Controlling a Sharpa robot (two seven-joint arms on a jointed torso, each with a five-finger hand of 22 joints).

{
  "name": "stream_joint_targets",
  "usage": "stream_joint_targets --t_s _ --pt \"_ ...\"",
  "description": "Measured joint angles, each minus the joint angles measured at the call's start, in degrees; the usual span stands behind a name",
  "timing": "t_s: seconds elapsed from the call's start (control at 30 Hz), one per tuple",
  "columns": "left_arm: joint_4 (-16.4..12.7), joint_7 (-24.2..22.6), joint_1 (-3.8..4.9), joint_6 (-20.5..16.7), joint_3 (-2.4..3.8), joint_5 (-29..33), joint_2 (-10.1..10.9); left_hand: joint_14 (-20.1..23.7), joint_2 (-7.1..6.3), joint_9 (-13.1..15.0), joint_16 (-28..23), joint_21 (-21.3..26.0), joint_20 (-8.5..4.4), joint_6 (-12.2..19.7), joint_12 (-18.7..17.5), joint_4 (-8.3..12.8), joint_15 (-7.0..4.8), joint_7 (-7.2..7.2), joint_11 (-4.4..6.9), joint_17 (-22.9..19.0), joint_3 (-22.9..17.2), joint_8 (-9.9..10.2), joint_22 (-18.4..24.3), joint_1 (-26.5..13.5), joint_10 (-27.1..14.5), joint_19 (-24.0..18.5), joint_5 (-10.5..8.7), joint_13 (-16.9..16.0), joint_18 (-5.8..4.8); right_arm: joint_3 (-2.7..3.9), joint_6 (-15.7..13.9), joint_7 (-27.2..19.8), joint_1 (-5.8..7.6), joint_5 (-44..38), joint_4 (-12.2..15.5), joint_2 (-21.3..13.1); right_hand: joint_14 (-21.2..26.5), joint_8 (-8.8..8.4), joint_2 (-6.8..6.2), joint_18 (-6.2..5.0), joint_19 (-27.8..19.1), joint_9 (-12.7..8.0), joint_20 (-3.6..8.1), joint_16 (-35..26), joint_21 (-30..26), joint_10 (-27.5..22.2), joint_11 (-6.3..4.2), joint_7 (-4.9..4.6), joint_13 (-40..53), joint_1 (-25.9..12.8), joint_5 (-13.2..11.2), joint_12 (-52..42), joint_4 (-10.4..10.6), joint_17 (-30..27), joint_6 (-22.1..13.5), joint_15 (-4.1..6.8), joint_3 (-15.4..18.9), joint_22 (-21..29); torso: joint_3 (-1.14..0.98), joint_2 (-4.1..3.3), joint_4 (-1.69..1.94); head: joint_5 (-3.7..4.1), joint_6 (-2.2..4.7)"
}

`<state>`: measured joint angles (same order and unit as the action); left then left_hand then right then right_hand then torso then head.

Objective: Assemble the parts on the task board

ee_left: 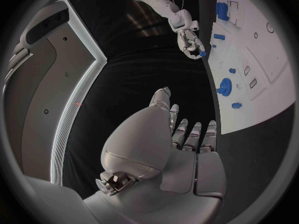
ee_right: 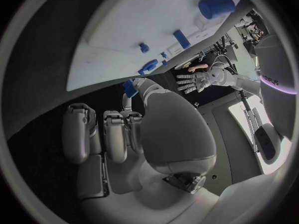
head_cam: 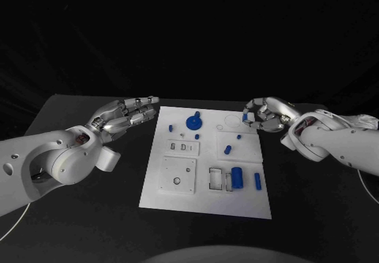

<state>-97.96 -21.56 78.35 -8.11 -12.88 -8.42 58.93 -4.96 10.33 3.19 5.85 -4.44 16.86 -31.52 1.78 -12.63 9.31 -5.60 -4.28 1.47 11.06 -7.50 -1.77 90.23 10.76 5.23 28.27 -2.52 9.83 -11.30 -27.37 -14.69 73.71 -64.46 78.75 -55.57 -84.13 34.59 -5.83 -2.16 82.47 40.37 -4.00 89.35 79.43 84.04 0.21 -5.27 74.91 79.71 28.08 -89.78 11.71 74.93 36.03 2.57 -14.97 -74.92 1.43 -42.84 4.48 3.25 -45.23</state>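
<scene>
We see a white task board lying lengthwise down the middle of the head view, on a black table, with small blue parts scattered over it. Our right hand sits at the upper right of the frame, just off the board's far right corner, fingers curled and pinching a small blue part at the fingertips; the left wrist view shows the same blue piece held at those fingertips. From that hand the board lies toward the frame's left and downward, so the held part looks closest to the faint ring outlines near the board's top right, and we judge the right hand the nearer one for any placement there. Our left hand hovers at the upper left, just beside the board's far left corner, fingers extended and apart, holding nothing. A blue gear-like part stands near the top centre; a blue cylinder and a thin blue peg lie lower right, long axes running up and down the frame. The held part's shape and long axis are hard to make out behind the fingers, and we cannot tell which recess it belongs to.
</scene>
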Motion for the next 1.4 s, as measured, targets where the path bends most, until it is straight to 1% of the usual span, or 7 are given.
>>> stream_joint_targets --t_s 0.13,0.17,0.37,0.53,0.8,1.03,1.4 --pt "0.06 0.05 0.0 0.0 0.0 0.0 -0.34 0.0 0.0 0.0 0.0 0.0 0.0 0.0 0.0 0.0 0.0 0.0 0.0 0.0 0.0 0.0 0.0 0.0 0.0 0.0 0.0 0.0 0.0 0.17 0.6 1.28 3.08 0.05 3.79 0.77 0.0 0.0 0.0 0.01 0.0 -0.02 0.0 0.0 0.0 0.0 0.0 0.06 0.0 0.0 0.32 0.0 0.0 0.0 0.53 0.0 0.0 0.0 0.0 0.01 0.07 0.22 -0.21" --pt "0.08 0.06 0.0 0.0 0.0 0.0 -0.43 0.0 0.0 0.0 0.0 0.0 0.0 0.0 0.0 0.0 0.0 0.0 0.0 0.0 0.0 0.0 0.0 0.0 0.0 0.0 0.0 0.0 0.0 0.2 0.83 1.58 3.49 0.05 4.34 1.18 0.0 0.0 0.0 0.0 0.0 -0.02 0.0 0.0 0.0 0.0 0.0 0.06 0.0 0.0 0.33 0.0 0.0 0.0 0.53 0.0 0.0 0.0 0.01 0.01 0.08 0.24 -0.25" --pt "0.25 0.11 -0.01 0.01 0.0 0.0 -1.12 0.0 0.0 0.0 0.0 0.0 0.0 0.0 0.0 0.0 0.0 0.0 0.0 0.0 0.0 0.0 0.0 0.0 0.0 0.0 0.0 0.01 0.0 0.12 3.47 3.76 4.34 0.09 5.39 5.52 0.0 -0.01 0.0 0.01 -0.41 -0.33 0.0 0.0 -0.55 0.0 0.0 0.05 0.0 0.0 0.66 0.0 -0.4 0.0 0.92 0.0 -0.4 0.01 -0.04 0.02 0.23 0.25 -0.55" --pt "0.32 0.16 -0.01 0.02 0.0 -0.01 -1.35 -0.21 0.0 0.0 0.0 0.0 0.0 0.0 0.0 0.13 0.21 0.0 0.0 0.0 -0.13 0.0 0.0 0.0 0.0 0.0 0.0 0.01 0.0 0.13 6.45 5.68 3.19 -0.38 4.32 9.52 0.0 -0.24 0.0 0.01 -0.78 -0.7 0.04 -0.08 -1.0 0.0 0.0 -0.17 0.0 0.0 0.66 0.0 -0.4 -0.01 1.14 0.0 -0.4 0.01 -0.07 0.06 0.31 -0.34 -0.8" --pt "0.45 0.18 0.0 0.0 0.01 -0.01 -1.56 -0.21 0.0 0.0 0.0 0.0 0.0 0.0 0.0 0.13 0.21 0.0 0.0 0.0 -0.13 0.0 0.0 0.0 0.0 0.0 0.22 0.01 0.0 0.08 9.92 8.06 1.64 -2.2 2.36 13.8 0.0 -0.98 0.0 0.01 -1.02 -1.28 -0.21 -0.34 -1.34 -0.12 0.12 -0.36 0.0 0.0 0.89 0.0 -0.65 -0.01 1.34 0.0 -0.65 0.01 -0.12 0.08 0.32 -0.89 -0.68" --pt "0.56 0.18 0.0 -0.02 0.01 -0.01 -2.01 -0.21 0.23 0.0 0.0 0.0 0.0 0.0 0.0 0.13 0.21 0.0 0.0 0.0 -0.13 0.0 0.06 0.23 0.0 0.0 0.22 0.02 0.0 0.13 11.68 8.92 0.57 -4.11 1.27 15.99 0.0 -1.44 0.0 0.01 -1.02 -1.5 -0.21 -0.34 -1.56 -0.21 0.21 -0.36 -0.01 0.0 0.89 0.0 -0.8 -0.02 1.34 0.0 -0.79 0.02 -0.12 0.04 0.27 -1.01 -0.74" --pt "0.62 0.18 0.0 -0.02 0.01 -0.01 -2.12 -0.21 0.22 0.0 0.0 0.0 0.0 0.0 0.0 0.26 0.21 0.0 0.0 0.0 -0.26 0.0 0.07 0.22 0.0 0.0 0.22 -0.03 0.0 0.11 13.06 9.26 -0.84 -6.0 0.26 17.18 0.0 -1.86 0.0 0.01 -1.43 -1.77 -0.21 -0.66 -2.02 -0.01 0.41 -0.57 -0.01 0.0 1.11 0.0 -0.95 -0.02 1.54 0.0 -0.95 -0.03 -0.1 0.03 0.25 -1.32 -0.91"
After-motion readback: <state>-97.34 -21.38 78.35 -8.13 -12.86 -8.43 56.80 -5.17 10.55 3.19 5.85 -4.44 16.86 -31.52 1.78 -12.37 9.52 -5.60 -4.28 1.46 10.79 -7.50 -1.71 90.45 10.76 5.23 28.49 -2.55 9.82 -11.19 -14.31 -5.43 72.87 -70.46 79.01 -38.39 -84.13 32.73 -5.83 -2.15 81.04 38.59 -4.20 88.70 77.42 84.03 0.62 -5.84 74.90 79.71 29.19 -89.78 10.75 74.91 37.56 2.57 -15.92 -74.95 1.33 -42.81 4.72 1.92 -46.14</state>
